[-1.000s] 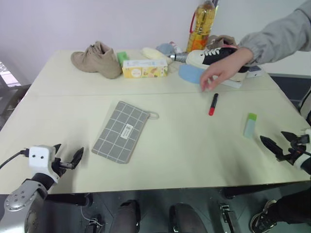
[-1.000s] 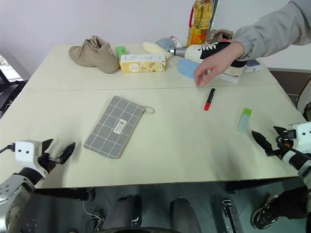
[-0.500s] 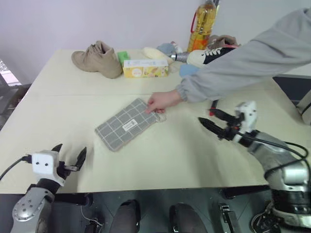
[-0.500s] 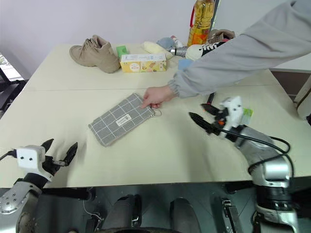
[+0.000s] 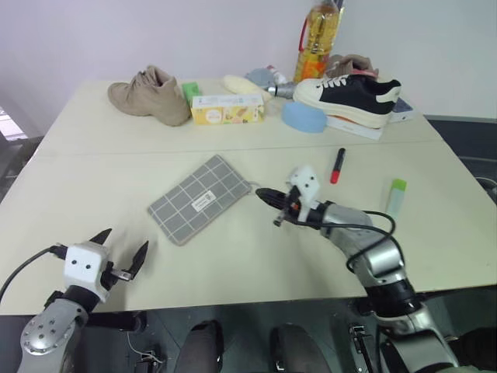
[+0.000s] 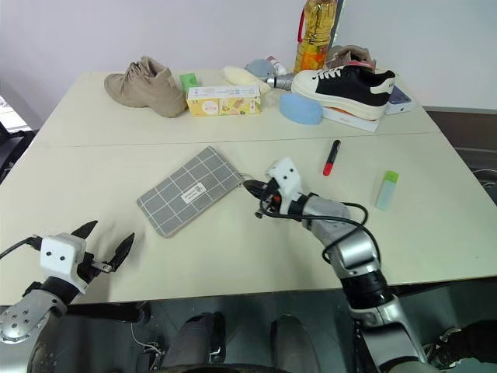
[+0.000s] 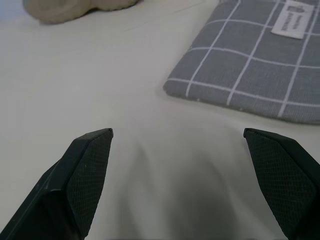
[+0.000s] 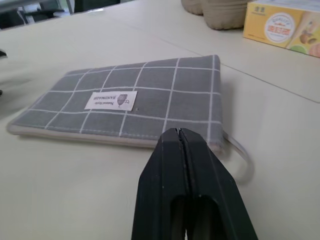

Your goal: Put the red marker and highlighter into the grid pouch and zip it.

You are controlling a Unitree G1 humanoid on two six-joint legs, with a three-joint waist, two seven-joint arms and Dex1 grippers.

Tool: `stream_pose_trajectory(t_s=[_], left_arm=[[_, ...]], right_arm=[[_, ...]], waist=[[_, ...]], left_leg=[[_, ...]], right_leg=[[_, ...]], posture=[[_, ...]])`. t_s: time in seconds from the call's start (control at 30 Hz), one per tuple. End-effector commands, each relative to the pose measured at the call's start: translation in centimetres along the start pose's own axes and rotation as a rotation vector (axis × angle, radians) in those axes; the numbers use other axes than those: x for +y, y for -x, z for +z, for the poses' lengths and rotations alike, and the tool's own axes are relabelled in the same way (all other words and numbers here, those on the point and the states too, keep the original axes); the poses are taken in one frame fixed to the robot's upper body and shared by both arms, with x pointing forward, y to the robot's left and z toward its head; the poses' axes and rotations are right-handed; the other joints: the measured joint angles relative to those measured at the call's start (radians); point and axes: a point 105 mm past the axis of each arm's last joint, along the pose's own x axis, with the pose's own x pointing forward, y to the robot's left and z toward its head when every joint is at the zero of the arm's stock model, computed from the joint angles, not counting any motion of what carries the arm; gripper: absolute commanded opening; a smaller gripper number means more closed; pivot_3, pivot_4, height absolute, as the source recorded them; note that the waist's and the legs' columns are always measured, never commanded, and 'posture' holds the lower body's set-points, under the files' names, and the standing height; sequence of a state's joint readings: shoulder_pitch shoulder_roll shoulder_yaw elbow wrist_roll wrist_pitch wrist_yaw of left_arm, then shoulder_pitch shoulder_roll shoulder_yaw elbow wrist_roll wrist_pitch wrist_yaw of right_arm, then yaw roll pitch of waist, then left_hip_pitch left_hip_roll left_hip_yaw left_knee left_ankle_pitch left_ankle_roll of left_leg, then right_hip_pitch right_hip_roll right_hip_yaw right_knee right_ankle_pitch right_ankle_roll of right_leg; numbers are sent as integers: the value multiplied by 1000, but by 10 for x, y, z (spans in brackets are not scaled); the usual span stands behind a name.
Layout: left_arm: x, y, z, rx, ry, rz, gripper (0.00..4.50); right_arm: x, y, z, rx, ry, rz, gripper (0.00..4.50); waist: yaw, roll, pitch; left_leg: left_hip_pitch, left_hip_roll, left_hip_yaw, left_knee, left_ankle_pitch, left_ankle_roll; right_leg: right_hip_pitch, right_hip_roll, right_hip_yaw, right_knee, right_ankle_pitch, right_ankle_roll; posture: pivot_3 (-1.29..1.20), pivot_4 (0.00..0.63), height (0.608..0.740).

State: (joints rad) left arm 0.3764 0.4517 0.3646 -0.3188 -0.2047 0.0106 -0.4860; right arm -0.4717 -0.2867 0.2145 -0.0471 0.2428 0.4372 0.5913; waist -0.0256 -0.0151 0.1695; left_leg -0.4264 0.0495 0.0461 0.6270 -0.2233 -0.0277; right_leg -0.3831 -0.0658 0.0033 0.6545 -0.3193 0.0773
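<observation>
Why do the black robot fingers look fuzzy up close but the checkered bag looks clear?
Right wrist view: the shut right end effector sits very near the lens, so it blurs, while the grid pouch stays sharp. Left wrist view: the open left end effector casts a soft grey shadow on the table. Left eye view: even light, faint shadows.
</observation>
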Motion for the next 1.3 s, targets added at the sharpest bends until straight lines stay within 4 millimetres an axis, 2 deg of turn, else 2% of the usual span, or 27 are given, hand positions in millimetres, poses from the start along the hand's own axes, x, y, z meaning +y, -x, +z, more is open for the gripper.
stream_pose_trajectory(t_s=[0.03, 0.17, 0.37, 0.47, 0.63, 0.83, 1.0, 1.1, 1.3], left_arm=[[-4, -2, 3, -4, -131, -75, 4500], [-8, -4, -1, 15, -233, -158, 4500], [-7, -3, -6, 20, -344, -195, 4500], [-4, -4, -4, 1, -415, -184, 4500], [-12, -13, -1, -59, -585, -235, 4500], [-31, -45, 17, -226, -860, -341, 4500], [-40, -66, 25, -339, -939, -377, 4500], [-45, -69, 23, -376, -953, -405, 3625], [-36, -71, 28, -405, -943, -368, 542]], right_arm=[[1, -24, 13, -36, 22, -50, 10], [-1, -57, 9, 6, 1, -120, 10], [-8, -80, -18, 156, -91, -193, 10], [-3, -83, -24, 174, -156, -178, 10], [8, -84, -30, 192, -204, -142, 10], [16, -83, -33, 199, -203, -124, 10], [21, -82, -34, 202, -203, -116, 10], [22, -82, -34, 201, -203, -116, 0], [17, -80, -29, 178, -215, -137, 0]], waist=[[1, 0, 0], [-8, 0, 0], [-20, 0, 0], [-22, 0, -1], [-22, 1, -3], [-19, 1, -5], [-21, 1, -5], [-21, 1, -5], [-19, 1, -5]], left_leg=[[0, 0, 0, 0, 0, 0], [0, 0, 2, 0, 0, 0], [-1, -1, 3, -1, 0, -1], [-1, -1, 5, -5, 0, -1], [1, 0, 6, -11, 1, -2], [1, 0, 6, -12, 1, -2], [1, 0, 8, -11, 2, -2], [1, 1, 10, -11, 2, -2], [1, 2, 10, -10, 2, -2]], right_leg=[[0, 0, 0, 0, 0, 0], [-1, 0, 1, 1, 0, 0], [-5, -2, 1, 1, 0, 0], [-5, -2, 3, 1, 1, 1], [-7, -2, 3, 2, 2, 3], [-7, -2, 2, 4, 2, 3], [-9, -2, 2, 7, 3, 4], [-11, 0, 1, 8, 2, 5], [-11, 2, 0, 10, 2, 5]], posture=[[0, 150, 740], [0, 150, 740], [0, 150, 740], [0, 150, 740], [0, 150, 740], [0, 150, 740], [0, 150, 740], [0, 150, 740], [0, 150, 740]])
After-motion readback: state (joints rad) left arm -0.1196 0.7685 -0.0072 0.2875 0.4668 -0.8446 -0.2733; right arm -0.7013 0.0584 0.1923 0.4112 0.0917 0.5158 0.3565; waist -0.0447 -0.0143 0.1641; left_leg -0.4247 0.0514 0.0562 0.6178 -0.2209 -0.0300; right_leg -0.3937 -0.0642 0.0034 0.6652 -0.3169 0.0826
